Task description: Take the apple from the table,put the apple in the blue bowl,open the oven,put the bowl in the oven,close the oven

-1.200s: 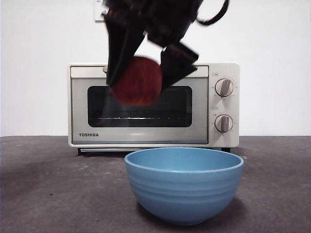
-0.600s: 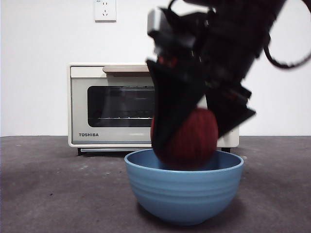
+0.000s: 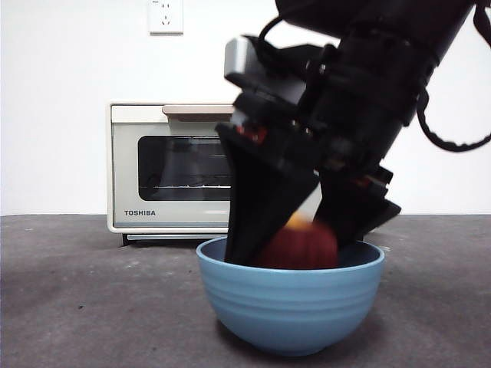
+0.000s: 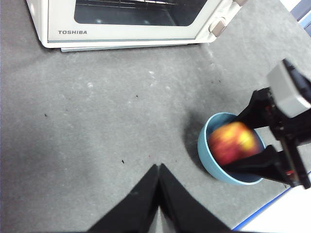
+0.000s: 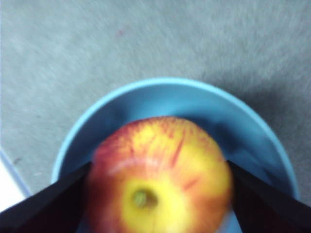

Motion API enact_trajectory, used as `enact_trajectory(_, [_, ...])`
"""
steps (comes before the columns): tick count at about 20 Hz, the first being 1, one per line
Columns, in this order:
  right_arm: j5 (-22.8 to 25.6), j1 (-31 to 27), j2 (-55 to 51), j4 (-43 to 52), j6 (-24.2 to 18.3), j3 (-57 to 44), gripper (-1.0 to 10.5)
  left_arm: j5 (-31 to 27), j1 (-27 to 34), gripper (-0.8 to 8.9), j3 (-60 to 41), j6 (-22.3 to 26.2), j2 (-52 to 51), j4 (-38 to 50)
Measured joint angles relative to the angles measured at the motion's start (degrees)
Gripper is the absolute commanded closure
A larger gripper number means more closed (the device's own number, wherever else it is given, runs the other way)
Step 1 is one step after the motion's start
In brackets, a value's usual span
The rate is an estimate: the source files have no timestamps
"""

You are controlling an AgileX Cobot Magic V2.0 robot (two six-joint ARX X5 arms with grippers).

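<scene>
We see the dark grey table (image 3: 84, 307) carrying the cream Toshiba toaster oven (image 3: 165, 165) at the back, door shut. In front of it stands the blue bowl (image 3: 291, 307). Our right gripper (image 3: 299, 230) reaches down into the bowl, its jaws spread to either side of the apple (image 3: 299, 247), which sits inside the bowl; whether they touch it, we cannot tell. Our left gripper (image 4: 159, 170) hangs above bare table, well apart from the bowl, jaws pressed together.
</scene>
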Motion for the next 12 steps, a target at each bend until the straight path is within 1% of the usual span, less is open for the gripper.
enact_trajectory(8, [0.2, 0.6, 1.0, 0.2, 0.0, 0.1, 5.2, 0.0, 0.0, 8.06, 0.0, 0.0, 0.1, 1.2])
enact_trajectory(10, [0.3, 0.6, -1.1, -0.3, 0.0, 0.1, 5.2, 0.0, 0.0, 8.06, 0.0, 0.0, 0.6, 3.1])
enact_trajectory(12, [1.5, 0.6, -4.1, -2.1, 0.0, 0.3, 5.2, 0.0, 0.0, 8.06, 0.0, -0.2, 1.9, 4.2])
